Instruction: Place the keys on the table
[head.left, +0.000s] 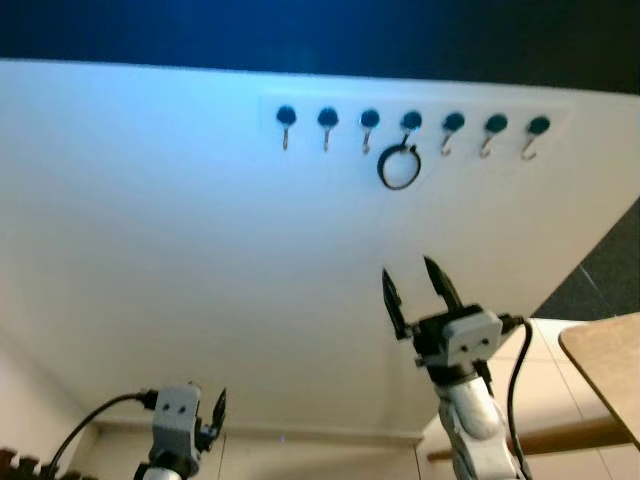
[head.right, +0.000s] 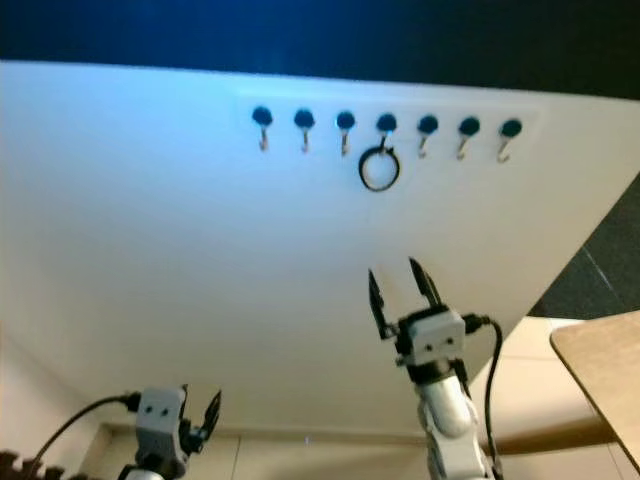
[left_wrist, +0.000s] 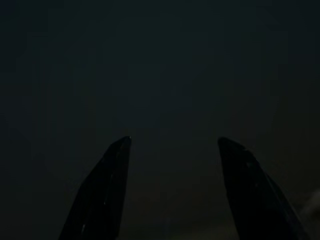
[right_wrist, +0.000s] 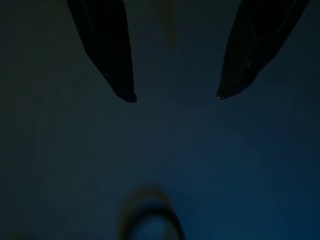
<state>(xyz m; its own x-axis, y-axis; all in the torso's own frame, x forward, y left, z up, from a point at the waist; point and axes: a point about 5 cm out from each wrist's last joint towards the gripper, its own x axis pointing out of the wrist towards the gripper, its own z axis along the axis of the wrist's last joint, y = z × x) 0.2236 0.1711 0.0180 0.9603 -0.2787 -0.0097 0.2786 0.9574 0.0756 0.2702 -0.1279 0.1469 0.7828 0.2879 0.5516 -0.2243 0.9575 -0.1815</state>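
Right pincer (head.left: 415, 275) agape — below key ring (head.left: 398, 166)

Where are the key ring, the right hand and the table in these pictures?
key ring (head.left: 399, 167): left eye view, on the ring's black loop under its hook.
right hand (head.left: 418, 282): left eye view, midway between its fingertips.
table (head.left: 612, 360): left eye view, bare wooden top at right edge.

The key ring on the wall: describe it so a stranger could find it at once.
On the white wall runs a row of seven dark-knobbed hooks. The key ring, a dark loop, hangs from the fourth hook from the left, above the raised, open right gripper. It is the only hook holding anything.
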